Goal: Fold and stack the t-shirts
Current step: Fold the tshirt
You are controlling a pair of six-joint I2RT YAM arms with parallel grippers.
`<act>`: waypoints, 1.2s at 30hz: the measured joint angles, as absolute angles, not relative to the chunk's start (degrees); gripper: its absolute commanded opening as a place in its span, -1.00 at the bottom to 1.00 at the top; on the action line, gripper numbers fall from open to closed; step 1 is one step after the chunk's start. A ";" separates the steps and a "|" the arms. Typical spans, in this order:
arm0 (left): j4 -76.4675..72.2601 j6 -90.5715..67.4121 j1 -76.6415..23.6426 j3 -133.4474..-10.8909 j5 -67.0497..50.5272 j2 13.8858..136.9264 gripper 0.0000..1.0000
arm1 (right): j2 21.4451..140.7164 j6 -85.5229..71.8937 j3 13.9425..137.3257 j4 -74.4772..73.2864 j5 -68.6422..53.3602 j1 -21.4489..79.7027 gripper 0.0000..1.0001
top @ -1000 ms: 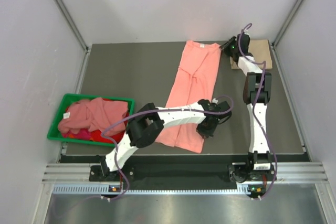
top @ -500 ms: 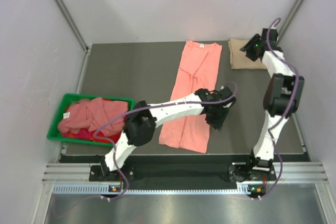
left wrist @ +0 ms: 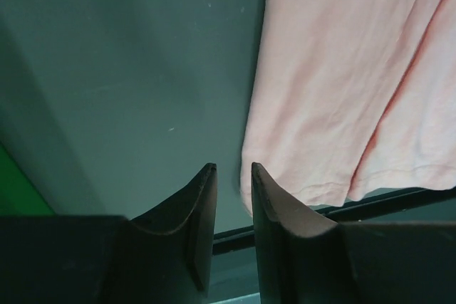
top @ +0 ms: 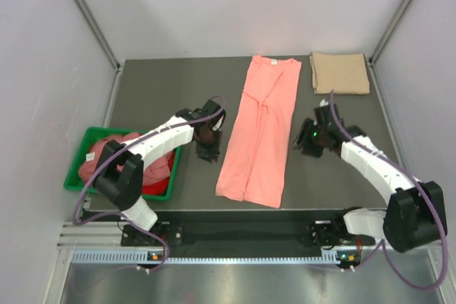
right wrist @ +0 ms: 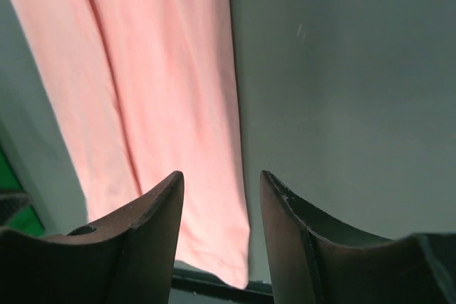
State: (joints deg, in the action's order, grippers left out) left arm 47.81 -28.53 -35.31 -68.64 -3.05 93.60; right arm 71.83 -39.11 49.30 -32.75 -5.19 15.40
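Top external view shows you both arms have pulled back either side of the long salmon-pink cloth t-shirt, folded lengthwise mid-way across the surface, jaws parted and empty, so crosswise folding before stacking on the folded tan-beige cloth t-shirt likely follows.

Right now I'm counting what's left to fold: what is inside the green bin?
Crumpled pink shirts lie over red cloth in the bin. How many pieces there are is hidden by the pile and the left arm crossing it.

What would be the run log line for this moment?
left gripper: open, empty | right gripper: open, empty | salmon t-shirt: folded lengthwise, flat | tan t-shirt: folded
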 measured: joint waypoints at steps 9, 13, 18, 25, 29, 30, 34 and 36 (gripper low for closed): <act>41.82 -29.47 -36.16 -53.78 -9.47 88.92 -0.42 | 65.30 -49.43 35.97 -33.98 -3.68 34.52 -0.09; 39.97 -30.15 -36.16 -51.27 -10.87 88.84 -0.42 | 64.88 -53.32 33.30 -33.87 -2.37 39.81 -0.09; 38.44 -30.68 -36.16 -49.21 -11.99 87.61 -0.41 | 64.25 -57.43 29.54 -32.16 -1.54 44.14 -0.11; 35.88 -31.97 -36.16 -46.59 -14.35 85.52 -0.40 | 64.62 -61.25 27.81 -28.71 -1.30 47.83 -0.19; 35.29 -32.69 -36.29 -45.34 -15.77 84.86 -0.42 | 64.47 -63.33 27.14 -27.38 -0.97 50.06 -0.32; 34.98 -32.91 -36.40 -45.06 -15.86 84.86 -0.43 | 64.42 -63.81 26.98 -27.16 -0.80 50.43 -0.38; 34.68 -33.34 -36.99 -44.14 -15.57 84.86 -0.44 | 64.45 -65.10 26.87 -27.57 0.60 51.44 -0.60; 34.65 -33.52 -37.36 -44.10 -15.33 84.86 -0.44 | 64.45 -65.47 26.89 -28.05 1.45 51.94 -0.67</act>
State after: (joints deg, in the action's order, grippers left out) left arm 34.65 -33.52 -37.36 -44.10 -15.33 84.86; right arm 64.45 -65.47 26.89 -28.05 1.45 51.94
